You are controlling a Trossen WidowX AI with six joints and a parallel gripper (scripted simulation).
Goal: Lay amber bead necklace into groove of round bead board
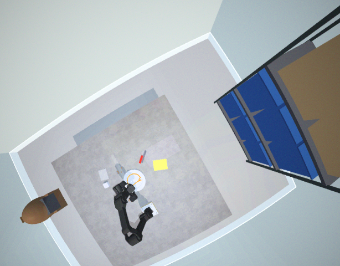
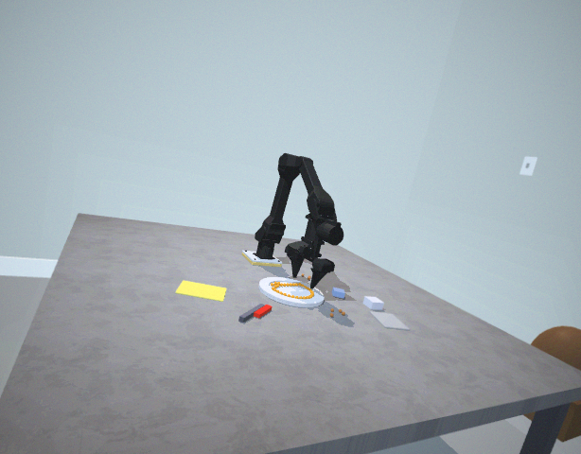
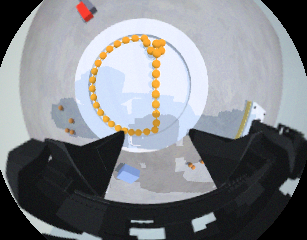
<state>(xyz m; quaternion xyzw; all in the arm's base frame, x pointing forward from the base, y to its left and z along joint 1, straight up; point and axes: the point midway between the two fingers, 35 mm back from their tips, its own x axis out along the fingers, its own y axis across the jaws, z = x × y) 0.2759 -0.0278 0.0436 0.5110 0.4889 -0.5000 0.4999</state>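
The amber bead necklace lies on the round white bead board. In the wrist view its left part curves along the groove, from the top round to the bottom. Its right part runs nearly straight across the inside, with beads bunched at the upper end. The groove's right arc shows no beads. My gripper is wide open and empty, its fingertips above the board's near edge in the wrist view, just past the necklace's lower end. In the top view the arm hides part of the board.
Several loose amber beads lie beside the board. A blue block, a white block and a grey plate lie on one side; red and dark bars and a yellow sheet lie elsewhere.
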